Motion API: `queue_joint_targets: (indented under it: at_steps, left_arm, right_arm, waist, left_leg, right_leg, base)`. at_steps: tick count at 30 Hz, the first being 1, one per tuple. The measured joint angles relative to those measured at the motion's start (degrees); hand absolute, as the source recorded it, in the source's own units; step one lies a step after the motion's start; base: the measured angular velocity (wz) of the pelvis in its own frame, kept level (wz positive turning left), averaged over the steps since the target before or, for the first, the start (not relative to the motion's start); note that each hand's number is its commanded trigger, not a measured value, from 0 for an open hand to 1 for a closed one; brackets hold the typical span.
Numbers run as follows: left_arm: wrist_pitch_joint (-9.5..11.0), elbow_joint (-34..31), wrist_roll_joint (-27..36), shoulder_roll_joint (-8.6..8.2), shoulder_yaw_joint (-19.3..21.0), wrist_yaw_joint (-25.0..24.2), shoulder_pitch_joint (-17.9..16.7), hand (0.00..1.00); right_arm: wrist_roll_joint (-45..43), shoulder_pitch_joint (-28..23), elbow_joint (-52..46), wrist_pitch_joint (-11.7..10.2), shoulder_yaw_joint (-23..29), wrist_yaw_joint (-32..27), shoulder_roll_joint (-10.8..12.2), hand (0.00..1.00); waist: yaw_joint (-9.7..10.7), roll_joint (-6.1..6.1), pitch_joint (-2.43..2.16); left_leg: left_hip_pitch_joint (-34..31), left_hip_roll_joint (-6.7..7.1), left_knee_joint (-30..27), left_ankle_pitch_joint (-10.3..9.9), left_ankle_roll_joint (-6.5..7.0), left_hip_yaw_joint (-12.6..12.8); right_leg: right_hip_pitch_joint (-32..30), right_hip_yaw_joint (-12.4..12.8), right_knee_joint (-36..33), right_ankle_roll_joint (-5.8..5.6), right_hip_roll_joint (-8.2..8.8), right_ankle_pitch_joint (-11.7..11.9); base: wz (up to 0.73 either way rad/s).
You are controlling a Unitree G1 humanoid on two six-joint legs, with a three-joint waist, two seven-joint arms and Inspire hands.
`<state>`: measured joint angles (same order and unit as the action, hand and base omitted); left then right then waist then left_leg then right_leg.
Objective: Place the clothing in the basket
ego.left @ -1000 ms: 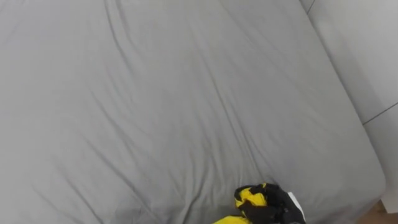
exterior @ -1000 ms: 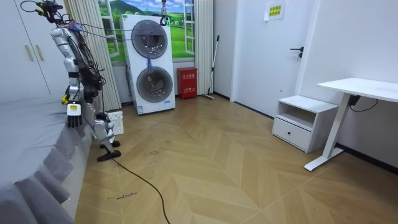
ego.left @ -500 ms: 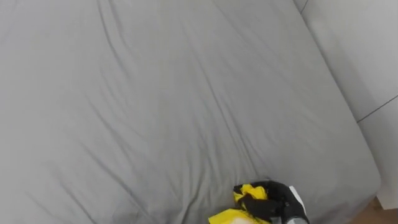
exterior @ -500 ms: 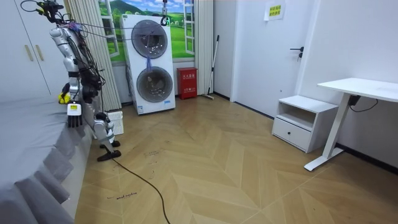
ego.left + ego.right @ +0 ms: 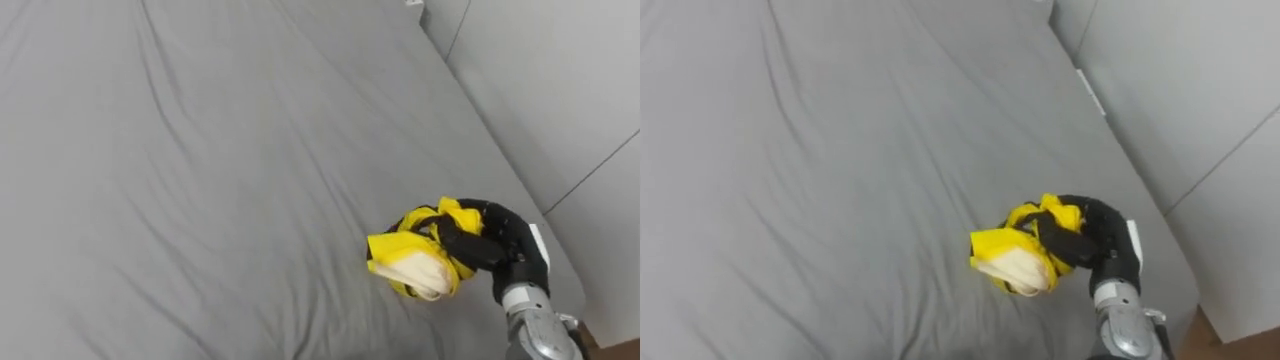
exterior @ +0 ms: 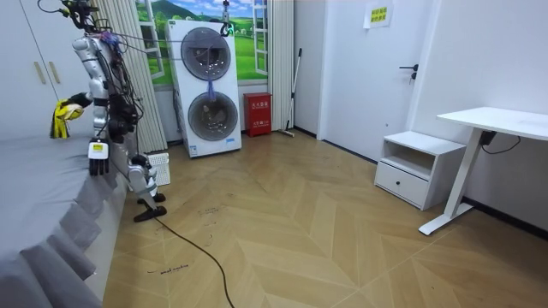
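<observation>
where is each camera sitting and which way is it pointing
Left eye view: on the robot's head, looking down at the grey bed; its right hand shows, clutching yellow clothes.
Right eye view: beside it, same downward look, same hand and clothes.
Room view: standing across the room, facing the robot at the bed's edge; whole body seen, left hand hanging.
Shared: all show the yellow clothes held over the bed.

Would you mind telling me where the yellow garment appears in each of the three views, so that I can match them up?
Left eye view: the yellow garment is low and right of centre, bunched in the right hand.
Right eye view: the yellow garment is low, just right of centre, in the same hand.
Room view: the yellow garment is at the upper left, held up above the bed.
Shared landmark: the grey bed.
</observation>
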<state>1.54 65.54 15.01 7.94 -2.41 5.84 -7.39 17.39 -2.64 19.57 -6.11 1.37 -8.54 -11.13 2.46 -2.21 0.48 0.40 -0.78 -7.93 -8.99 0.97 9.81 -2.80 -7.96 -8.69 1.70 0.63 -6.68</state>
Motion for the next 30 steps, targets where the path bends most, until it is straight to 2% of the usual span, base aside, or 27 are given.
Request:
queue_joint_targets:
  at_steps: [5,7,11,13,14,17,21,23,25,28,30]
  left_arm:
    - [-2.80,-0.27,-0.61,-0.02,1.73,-0.05,-0.01,0.00]
    - [-4.19,-0.26,-0.60,-0.05,2.28,-0.09,-0.25,0.00]
    - [-5.40,-0.23,-1.07,-0.16,4.30,-0.16,-0.87,0.00]
    - [-6.02,-0.22,-1.02,-0.21,5.62,-0.15,-1.64,0.00]
    - [-6.36,-0.23,-1.01,-0.09,5.73,0.01,-1.95,0.00]
    - [-7.13,-0.23,-1.00,-0.04,6.70,0.21,-2.39,0.00]
    - [-9.34,-0.22,-0.83,0.42,6.74,1.21,-2.91,0.00]
    - [-9.37,-0.01,-0.02,0.42,6.70,1.36,-3.01,0.00]
    - [-9.62,-0.01,0.64,0.35,6.68,0.84,-3.04,0.00]
    - [-10.21,-0.27,2.36,0.22,6.23,0.82,-2.99,0.00]
    - [-10.24,-0.27,3.57,0.22,5.39,0.70,-2.94,0.00]
  right_arm:
    - [0.37,-3.25,-7.19,1.53,3.14,-0.37,-0.45,1.00]
    - [0.27,-3.30,-8.35,2.61,4.59,-0.46,-0.73,1.00]
    - [0.30,-3.78,-9.30,3.12,7.60,-0.17,-0.74,1.00]
    - [0.69,-5.91,-9.31,3.32,9.47,-0.05,-0.74,1.00]
    - [0.70,-7.15,-9.31,3.69,10.03,-0.04,-0.73,1.00]
    - [0.70,-9.51,-9.28,5.09,11.06,0.00,-0.69,1.00]
    - [0.75,-11.57,-7.35,5.77,11.14,0.13,-0.45,1.00]
    - [0.86,-11.56,-4.99,5.84,11.22,0.49,-0.44,1.00]
    - [0.84,-11.57,-3.75,6.34,11.65,0.44,-0.43,1.00]
    - [0.14,-8.93,-1.56,6.33,11.88,0.23,-0.47,1.00]
    - [0.02,-8.08,-0.66,5.71,12.07,-0.56,-0.64,1.00]
  waist:
    - [1.21,0.32,0.07]
    - [2.51,0.45,0.11]
    - [3.58,0.47,0.09]
    - [3.82,0.47,0.07]
    - [4.96,0.47,0.07]
    - [6.06,0.54,0.07]
    - [6.75,0.79,0.15]
    - [7.04,1.25,0.06]
    - [7.60,2.43,0.17]
    - [9.77,3.78,0.21]
    - [10.37,4.69,0.33]
  left_leg:
    - [0.65,-0.66,0.71,-0.41,0.03,2.88]
    - [1.14,-0.85,0.74,-0.49,-0.07,3.87]
    - [1.88,-1.19,0.80,-0.63,-0.27,5.89]
    - [2.73,-1.65,0.79,-1.05,-0.56,7.53]
    - [2.74,-1.71,0.77,-1.10,-0.58,7.64]
    - [2.74,-1.96,0.77,-1.24,-0.73,8.89]
    - [2.83,-2.72,0.35,-1.69,-1.21,12.46]
    - [2.07,-3.01,-0.01,-1.90,-1.29,13.76]
    - [0.51,-3.48,-1.16,-2.28,-1.23,15.07]
    - [-2.90,-3.45,-2.44,-2.45,-1.10,16.51]
    - [-4.93,-3.44,-3.13,-2.49,-0.99,17.16]
  right_leg:
    - [-0.63,2.34,-0.12,0.09,-0.88,0.46]
    - [-0.64,3.21,-0.34,0.18,-1.14,0.53]
    - [-1.28,4.87,-1.15,0.40,-1.82,0.66]
    - [-1.17,6.29,-1.18,0.57,-2.24,0.77]
    - [-1.35,6.40,-1.17,0.58,-2.59,0.77]
    - [-2.08,7.57,-1.40,0.64,-2.85,0.78]
    - [-3.26,10.95,-2.04,1.06,-3.82,1.50]
    - [-4.30,11.86,-2.08,1.14,-4.13,1.89]
    - [-6.07,13.08,-2.25,1.15,-4.51,2.52]
    - [-10.20,14.75,-4.12,1.00,-4.85,2.83]
    - [-12.66,15.70,-5.12,1.02,-4.89,3.16]
  base:
    - [-0.26]
    - [-0.21]
    - [-0.24]
    - [-0.36]
    - [-0.17]
    - [-0.22]
    - [-0.45]
    - [-0.34]
    - [-0.28]
    - [-0.28]
    - [-0.28]
